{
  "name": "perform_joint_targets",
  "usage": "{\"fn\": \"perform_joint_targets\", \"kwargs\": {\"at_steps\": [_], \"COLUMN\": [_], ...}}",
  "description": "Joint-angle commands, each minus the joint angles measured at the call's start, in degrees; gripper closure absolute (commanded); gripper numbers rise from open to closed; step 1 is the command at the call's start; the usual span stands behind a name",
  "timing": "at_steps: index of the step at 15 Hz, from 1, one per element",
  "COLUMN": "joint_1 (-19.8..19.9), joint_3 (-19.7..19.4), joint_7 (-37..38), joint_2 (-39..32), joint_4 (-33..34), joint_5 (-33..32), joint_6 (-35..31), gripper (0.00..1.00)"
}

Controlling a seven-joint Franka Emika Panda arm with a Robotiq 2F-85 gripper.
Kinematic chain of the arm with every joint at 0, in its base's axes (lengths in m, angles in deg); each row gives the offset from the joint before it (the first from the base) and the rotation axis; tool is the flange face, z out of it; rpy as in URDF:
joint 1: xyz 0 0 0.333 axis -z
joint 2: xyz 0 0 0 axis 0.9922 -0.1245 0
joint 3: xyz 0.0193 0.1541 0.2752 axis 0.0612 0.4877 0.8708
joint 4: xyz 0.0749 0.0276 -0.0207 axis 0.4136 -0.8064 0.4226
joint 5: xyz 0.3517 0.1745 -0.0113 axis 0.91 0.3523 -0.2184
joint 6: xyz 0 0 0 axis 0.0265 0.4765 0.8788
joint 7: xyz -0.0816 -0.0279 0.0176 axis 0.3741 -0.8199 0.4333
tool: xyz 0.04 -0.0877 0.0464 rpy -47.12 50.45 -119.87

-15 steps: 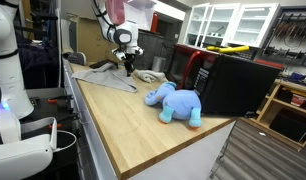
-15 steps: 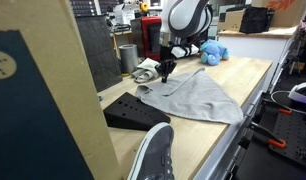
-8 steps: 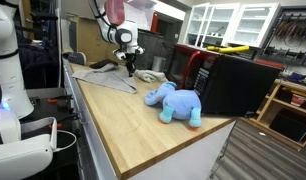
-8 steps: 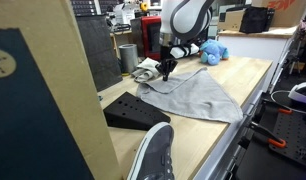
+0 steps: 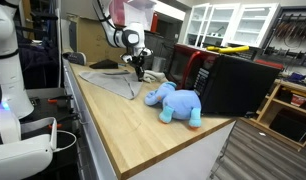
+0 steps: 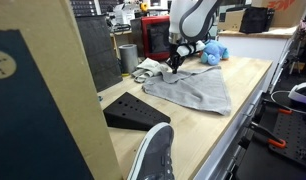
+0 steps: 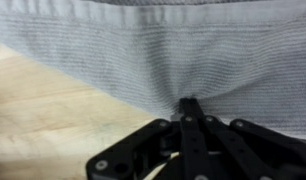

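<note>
A grey cloth (image 5: 106, 80) (image 6: 196, 90) lies spread on the wooden table (image 5: 143, 135). My gripper (image 5: 140, 70) (image 6: 176, 63) stands over the cloth's far edge, shut on a pinch of the fabric. In the wrist view the black fingers (image 7: 189, 112) meet at a point, and the grey cloth (image 7: 143, 50) puckers into folds around them. Bare wood (image 7: 33, 110) shows to the left there. A blue elephant plush (image 5: 175, 102) (image 6: 211, 51) lies on the table a little past the gripper.
A big black box (image 5: 238, 82) stands behind the plush. A crumpled white rag (image 6: 147, 69) and a red box (image 6: 155, 36) sit near the cloth. A black wedge (image 6: 131, 110) and a shoe (image 6: 151, 153) lie close to the camera. A white robot (image 5: 8, 70) stands beside the table.
My gripper has moved toward the blue plush and dragged the pinched cloth with it. The cloth now lies shifted and bunched along that edge.
</note>
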Motion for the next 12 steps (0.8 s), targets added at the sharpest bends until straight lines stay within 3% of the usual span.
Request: {"fn": "perform_joint_targets", "kwargs": {"at_steps": [1,4,5,6,12], "joint_1": [-0.6,0.1,0.5,1.2,3.5], "joint_3": [-3.3,-2.8,-2.0,-0.5,7.3], "joint_7": [4.2,3.7,2.6,0.8,-5.7], "joint_2": [-0.3,1.2,2.0,3.0,8.7], "joint_4": [-0.1,-1.0,-1.2,-1.6,-2.8], "joint_5": [-3.8,-2.9,-1.9,-0.1,10.5], "joint_6": [1.3,3.2,3.7,3.7,3.2], "gripper": [1.00,1.00,0.74,0.73,0.29]}}
